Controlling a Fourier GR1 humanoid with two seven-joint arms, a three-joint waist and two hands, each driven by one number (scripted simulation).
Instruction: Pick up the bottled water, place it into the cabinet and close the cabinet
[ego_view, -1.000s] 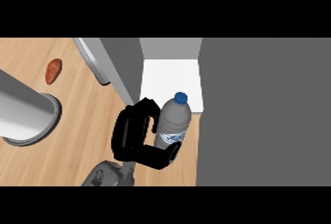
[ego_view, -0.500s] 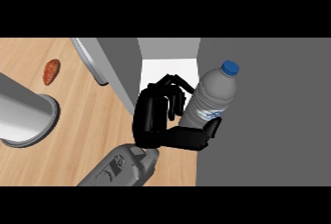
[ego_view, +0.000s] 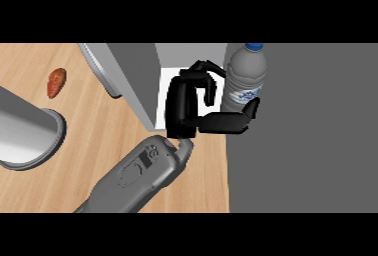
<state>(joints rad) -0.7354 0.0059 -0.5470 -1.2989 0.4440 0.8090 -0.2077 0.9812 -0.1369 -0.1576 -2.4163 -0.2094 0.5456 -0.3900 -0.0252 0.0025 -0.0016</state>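
Sitting just right of the left hand (ego_view: 188, 107), the bottle (ego_view: 245, 75) is up off the counter (ego_view: 88, 125) by the open cabinet (ego_view: 168, 85), blue cap on top. Hand's grabbing it: fingers (ego_view: 193, 82) curled toward its side, thumb (ego_view: 249, 109) hooked across the lower end.

bottle (ego_view: 247, 70) base behind left hand (ego_view: 181, 107)

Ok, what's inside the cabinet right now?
In the cabinet only a strip of white inner surface shows, bare. The left hand and the bottled water it holds cover the rest of the opening.
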